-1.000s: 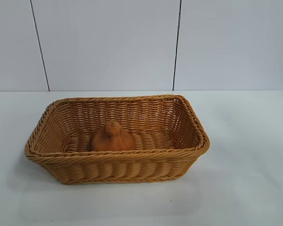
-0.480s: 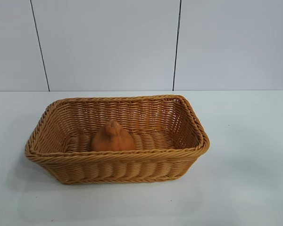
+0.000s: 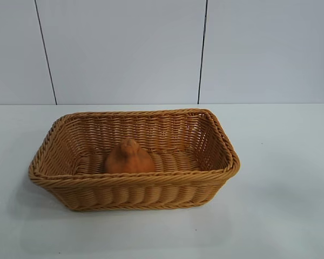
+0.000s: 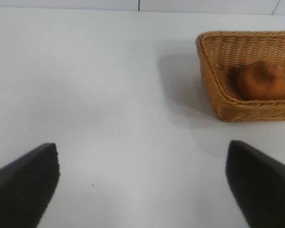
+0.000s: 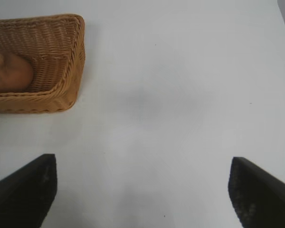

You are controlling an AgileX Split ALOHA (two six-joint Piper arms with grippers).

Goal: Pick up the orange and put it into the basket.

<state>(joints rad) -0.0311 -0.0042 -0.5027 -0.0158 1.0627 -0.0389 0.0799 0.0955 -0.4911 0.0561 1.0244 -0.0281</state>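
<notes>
basket: woven wicker, golden tan, ribbed weave, thick braided rim, slight sheen | orange: rough matte skin, dull orange-brown, bumpy knob | table: smooth, pale, faintly glossy | wall: smooth pale panels, dark seams | left gripper, right gripper: fingers black, matt, fine-grained, plastic-like

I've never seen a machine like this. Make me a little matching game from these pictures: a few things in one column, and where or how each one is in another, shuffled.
Things:
1. dull orange-brown knobbly orange
2. golden tan woven wicker basket
3. left arm's black pincer
4. right arm's black pincer

States:
A. open over bare table, basket's orange in plain sight
B. stands on the white table
C. lies inside the basket
D. open over bare table, only a basket end and part of the orange in sight

Pairs: 1-C, 2-B, 3-A, 4-D
</notes>
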